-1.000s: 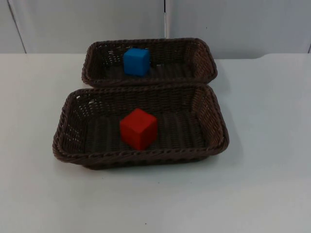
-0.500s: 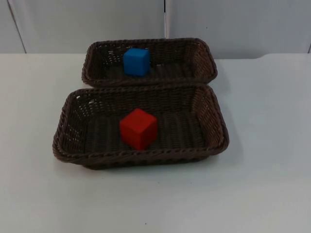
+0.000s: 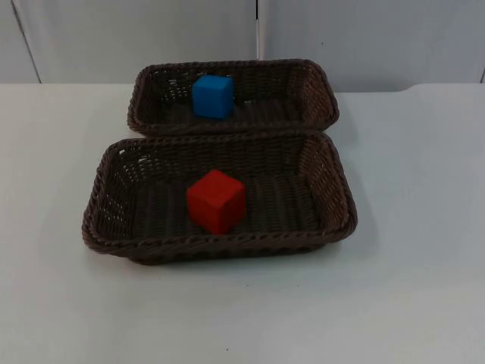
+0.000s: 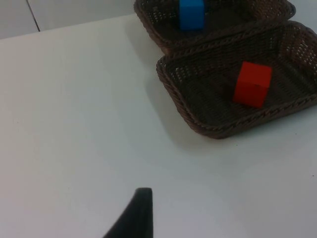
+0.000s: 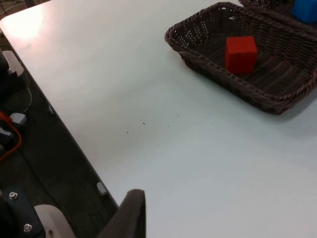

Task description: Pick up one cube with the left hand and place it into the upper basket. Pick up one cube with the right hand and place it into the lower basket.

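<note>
Cubes sit in both baskets, blue cube (image 3: 213,96) in the upper basket (image 3: 322,98) behind the lower basket (image 3: 333,189) holding the red cube (image 3: 216,201), while both grippers wait well away, their jaw state impossible to tell.

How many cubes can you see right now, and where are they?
2. The blue cube sits in the upper basket; the red cube sits in the lower basket. None lies on the table.

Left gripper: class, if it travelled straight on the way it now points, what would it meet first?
Probably the bare white table top; the left gripper's fingertip aims left of the lower brown wicker basket, though depth is unclear.
</note>
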Controlling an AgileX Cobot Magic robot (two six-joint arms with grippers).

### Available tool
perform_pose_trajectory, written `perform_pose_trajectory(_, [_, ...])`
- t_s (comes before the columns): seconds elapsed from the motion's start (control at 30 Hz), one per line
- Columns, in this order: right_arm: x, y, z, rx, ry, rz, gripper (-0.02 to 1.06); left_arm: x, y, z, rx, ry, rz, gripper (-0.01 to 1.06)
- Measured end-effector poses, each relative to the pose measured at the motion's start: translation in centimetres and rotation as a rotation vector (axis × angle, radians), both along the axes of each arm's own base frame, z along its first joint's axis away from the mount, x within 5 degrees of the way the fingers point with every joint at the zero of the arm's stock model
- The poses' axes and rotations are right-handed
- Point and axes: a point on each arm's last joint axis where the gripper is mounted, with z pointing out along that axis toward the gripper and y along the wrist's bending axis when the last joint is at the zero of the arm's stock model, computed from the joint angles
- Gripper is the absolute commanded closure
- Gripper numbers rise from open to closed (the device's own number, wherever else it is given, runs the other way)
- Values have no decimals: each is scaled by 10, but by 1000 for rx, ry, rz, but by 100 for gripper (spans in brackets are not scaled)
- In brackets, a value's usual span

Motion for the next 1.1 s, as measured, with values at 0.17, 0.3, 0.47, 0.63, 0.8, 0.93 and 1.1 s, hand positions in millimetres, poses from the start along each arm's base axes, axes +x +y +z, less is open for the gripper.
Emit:
perform_pose_trajectory(0.17, [0,0,0,-1,-1,-1,-1,0,0,0,0,0,0,0])
perform_pose_trajectory(0.3, [2,-1,0,-1,-1,-29,-1,0,0,0,0,0,0,0])
perform_pose_trajectory(0.47, [2,-2,0,-1,-1,-36,-1,0,0,0,0,0,0,0])
perform_pose_trajectory(0.63, [2,-2,0,0,1,-37,-1,0,0,0,0,0,0,0])
perform_pose_trajectory(0.8, [2,-2,0,0,1,-37,-1,0,0,0,0,0,0,0])
perform_pose_trajectory(0.93, [2,-2,0,0,1,-37,-1,0,0,0,0,0,0,0])
perform_pose_trajectory(1.1, [2,-2,0,0,1,-37,-1,0,0,0,0,0,0,0])
